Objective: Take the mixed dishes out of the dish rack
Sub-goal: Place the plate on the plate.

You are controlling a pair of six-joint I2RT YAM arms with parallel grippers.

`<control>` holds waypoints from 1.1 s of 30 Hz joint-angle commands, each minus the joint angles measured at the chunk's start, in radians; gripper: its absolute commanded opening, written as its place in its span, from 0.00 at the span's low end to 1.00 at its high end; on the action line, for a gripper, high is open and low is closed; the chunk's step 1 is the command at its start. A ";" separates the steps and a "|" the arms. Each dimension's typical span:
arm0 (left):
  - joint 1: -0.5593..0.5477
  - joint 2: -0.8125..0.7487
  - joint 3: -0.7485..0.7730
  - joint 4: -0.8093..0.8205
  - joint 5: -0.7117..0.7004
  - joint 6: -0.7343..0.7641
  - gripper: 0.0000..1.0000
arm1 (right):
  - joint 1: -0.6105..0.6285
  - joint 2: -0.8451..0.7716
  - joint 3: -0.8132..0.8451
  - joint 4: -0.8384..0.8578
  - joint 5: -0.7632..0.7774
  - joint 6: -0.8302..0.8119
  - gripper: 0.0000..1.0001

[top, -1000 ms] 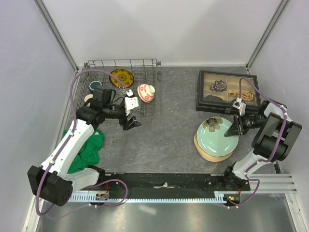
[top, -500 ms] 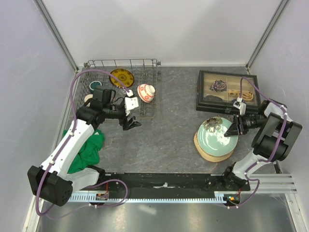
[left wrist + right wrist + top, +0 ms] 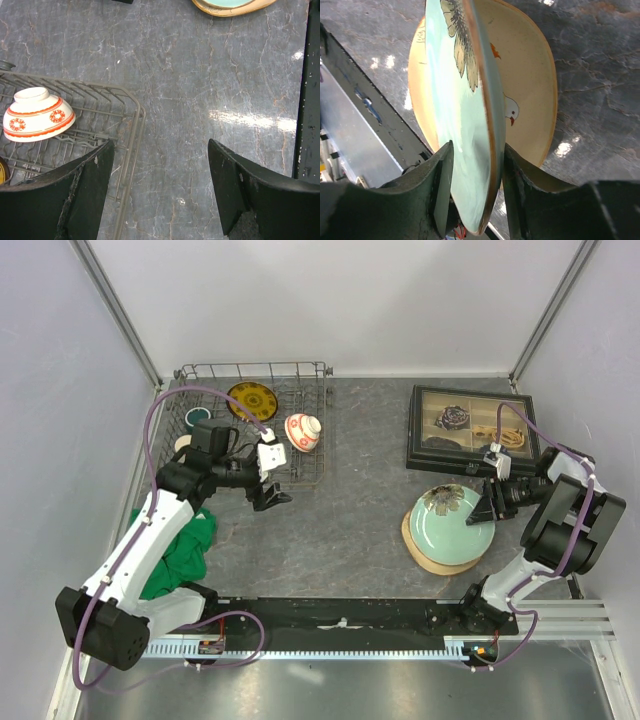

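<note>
Right hand [image 3: 486, 508] has its fingers either side of the pale green plate [image 3: 448, 528] rim, at the plate's 3 o'clock. Honestly can't tell if it's squeezing or loose. That plate sits tilted on the cream plate with bird pattern [image 3: 424, 558], around 4 o'clock on the desk [image 3: 350, 525]. Left hand [image 3: 272, 495] is spread wide with nothing in it, hanging over the dish rack [image 3: 318, 445] corner at 5 o'clock. In the rack: small red-and-white bowl [image 3: 302, 432] at 3 o'clock, yellow-gold patterned dish [image 3: 251, 400] at 12, dark green mug [image 3: 197, 418] at 9.
</note>
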 commanded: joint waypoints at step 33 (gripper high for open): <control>-0.001 -0.008 -0.032 0.029 0.008 0.037 0.82 | -0.001 0.089 -0.015 0.129 0.059 0.028 0.57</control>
